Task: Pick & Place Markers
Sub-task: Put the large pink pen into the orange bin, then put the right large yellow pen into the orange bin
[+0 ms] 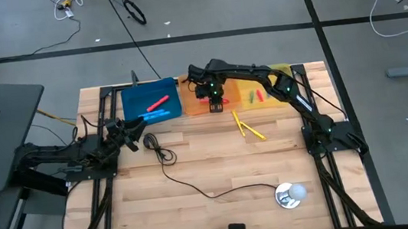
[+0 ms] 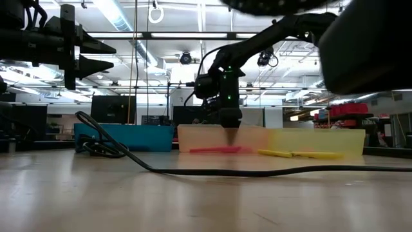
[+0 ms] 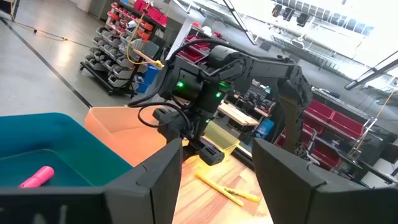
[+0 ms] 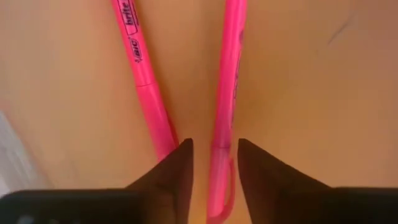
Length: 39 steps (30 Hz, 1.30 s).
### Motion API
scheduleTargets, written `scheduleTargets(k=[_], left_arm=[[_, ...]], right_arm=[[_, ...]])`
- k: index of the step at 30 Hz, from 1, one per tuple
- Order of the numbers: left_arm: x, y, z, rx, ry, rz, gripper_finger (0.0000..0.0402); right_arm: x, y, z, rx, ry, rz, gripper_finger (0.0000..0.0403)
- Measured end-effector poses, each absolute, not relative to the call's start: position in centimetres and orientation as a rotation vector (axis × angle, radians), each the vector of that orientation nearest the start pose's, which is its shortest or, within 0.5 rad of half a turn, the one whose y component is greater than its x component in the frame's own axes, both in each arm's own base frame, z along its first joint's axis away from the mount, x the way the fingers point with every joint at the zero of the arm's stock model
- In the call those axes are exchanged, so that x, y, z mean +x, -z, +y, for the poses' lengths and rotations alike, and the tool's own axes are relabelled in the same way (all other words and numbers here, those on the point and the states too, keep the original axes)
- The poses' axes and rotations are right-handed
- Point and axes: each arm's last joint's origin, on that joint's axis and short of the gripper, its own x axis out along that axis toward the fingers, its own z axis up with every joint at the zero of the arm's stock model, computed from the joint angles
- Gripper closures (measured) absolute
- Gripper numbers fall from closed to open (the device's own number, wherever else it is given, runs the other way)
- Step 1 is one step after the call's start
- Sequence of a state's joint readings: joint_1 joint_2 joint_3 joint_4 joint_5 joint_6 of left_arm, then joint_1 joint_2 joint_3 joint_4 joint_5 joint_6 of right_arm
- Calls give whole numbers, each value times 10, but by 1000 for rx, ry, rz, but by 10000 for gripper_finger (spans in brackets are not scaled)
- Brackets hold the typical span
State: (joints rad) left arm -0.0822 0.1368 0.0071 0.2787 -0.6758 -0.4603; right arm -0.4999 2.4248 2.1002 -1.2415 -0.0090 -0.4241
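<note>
My right gripper (image 1: 217,107) points down at the near edge of the orange tray (image 1: 200,92). In the right wrist view it (image 4: 216,149) is open, with a finger on either side of one pink marker's end (image 4: 222,124). A gap shows on both sides. A second pink marker (image 4: 146,81) lies beside it. Both lie flat on an orange-tan surface; I cannot tell whether that is inside the tray. In the low view the pink markers (image 2: 215,149) lie under the fingertips. My left gripper (image 1: 135,128) is open and empty near the blue tray (image 1: 133,99).
The blue tray holds a pink marker (image 1: 158,102) and blue ones (image 1: 155,114). The yellow tray (image 1: 280,71) holds red and green markers (image 1: 257,94). Two yellow markers (image 1: 249,128) lie on the table. A black cable (image 1: 184,180) runs to a round silver object (image 1: 290,195).
</note>
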Motion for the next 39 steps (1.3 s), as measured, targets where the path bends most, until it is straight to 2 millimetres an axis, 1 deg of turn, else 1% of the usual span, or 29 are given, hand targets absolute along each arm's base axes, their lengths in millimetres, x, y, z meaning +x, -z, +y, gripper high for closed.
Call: scheduleTargets(k=[4,8,14,18,20,25,27,31,39], left_arm=[[100,-181,10,-502,-551,-275,202],[100,-181,10,-502,-551,-275,202],[100,-181,10,-502,-551,-275,202],[100,-181,10,-501,-551,-275,202],[100,-181,10,-502,-550,-275,202],[100,-181,10,-502,-550,-275,202],[100,-181,10,-502,-551,-275,202],[100,-181,10,-502,-550,-275,202],[100,-181,10,-501,-551,-274,202]], right_arm=[[412,-159,-224,102,59,1574,254],[410,-160,-219,149,9,1593,239],[414,-160,-210,164,-1,1588,238],[413,-160,-212,134,34,1606,241],[412,-163,-213,101,66,1617,241],[409,-180,-216,34,126,1602,241],[407,-191,-215,35,152,1576,241],[403,-218,-212,108,262,1501,241],[391,-251,-207,311,454,1402,241]])
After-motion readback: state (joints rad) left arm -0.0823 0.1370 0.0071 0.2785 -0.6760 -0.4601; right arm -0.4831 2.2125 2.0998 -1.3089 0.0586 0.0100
